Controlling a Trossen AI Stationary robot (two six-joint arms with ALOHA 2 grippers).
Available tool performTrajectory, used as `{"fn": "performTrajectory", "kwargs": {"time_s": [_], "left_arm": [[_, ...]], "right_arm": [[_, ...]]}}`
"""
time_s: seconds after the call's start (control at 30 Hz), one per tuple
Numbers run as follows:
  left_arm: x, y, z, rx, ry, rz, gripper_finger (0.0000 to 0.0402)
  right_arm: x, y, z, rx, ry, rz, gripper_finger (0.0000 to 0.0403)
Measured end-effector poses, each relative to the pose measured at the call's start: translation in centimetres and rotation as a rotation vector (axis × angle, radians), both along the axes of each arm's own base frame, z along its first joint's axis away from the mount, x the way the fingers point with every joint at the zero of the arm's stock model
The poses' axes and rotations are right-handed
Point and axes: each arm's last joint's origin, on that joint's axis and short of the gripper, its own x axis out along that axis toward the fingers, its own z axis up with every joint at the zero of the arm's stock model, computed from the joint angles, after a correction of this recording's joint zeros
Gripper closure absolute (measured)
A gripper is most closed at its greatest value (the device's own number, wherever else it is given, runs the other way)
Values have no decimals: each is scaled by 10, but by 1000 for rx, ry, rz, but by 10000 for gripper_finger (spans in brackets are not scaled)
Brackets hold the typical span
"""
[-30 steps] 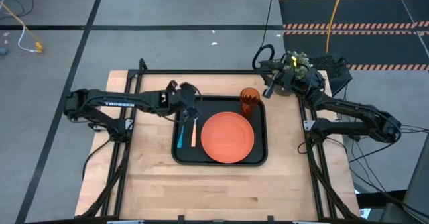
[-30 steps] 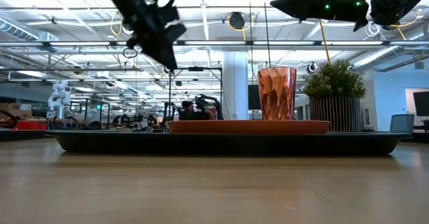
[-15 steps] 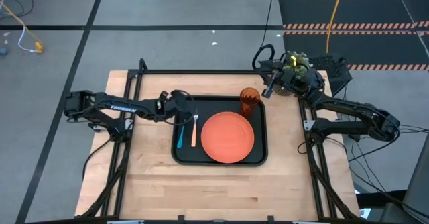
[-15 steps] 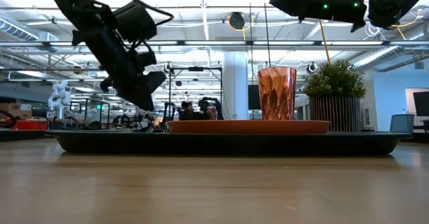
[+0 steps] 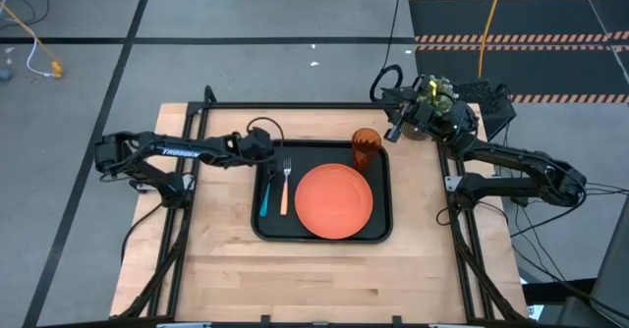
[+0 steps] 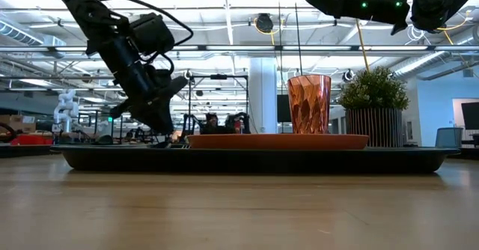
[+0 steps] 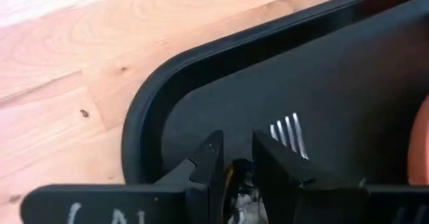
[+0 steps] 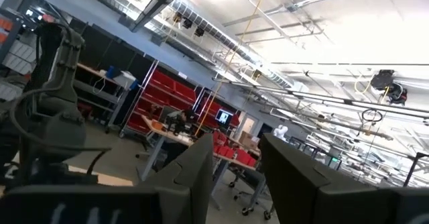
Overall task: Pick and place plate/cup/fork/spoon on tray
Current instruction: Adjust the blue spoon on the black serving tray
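A black tray [image 5: 263, 232] sits mid-table already holding all four items: the plate [image 5: 334, 200] in its centre, the cup [image 5: 366, 143] at the far right corner, and the fork [image 5: 286, 186] and spoon [image 5: 263, 198] lying side by side along the left edge, long axes running front to back. The left gripper [image 5: 265, 161] hangs low over the tray's far left corner, over the spoon's head, fingers a little apart and holding nothing. The right gripper [image 5: 398, 132] waits raised beyond the tray's far right corner, fingers parted and empty. Nothing seems left to pick; the left arm is nearer the cutlery.
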Motion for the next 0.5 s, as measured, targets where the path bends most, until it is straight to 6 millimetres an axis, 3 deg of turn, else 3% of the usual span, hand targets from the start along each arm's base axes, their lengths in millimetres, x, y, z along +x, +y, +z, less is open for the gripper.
{"fn": "performTrajectory", "kwargs": {"time_s": [0.5], "left_arm": [[-2, -5, -4, -133, 8, -88, 321]], "right_arm": [[0, 0, 0, -20, 5, -9, 284]]}}
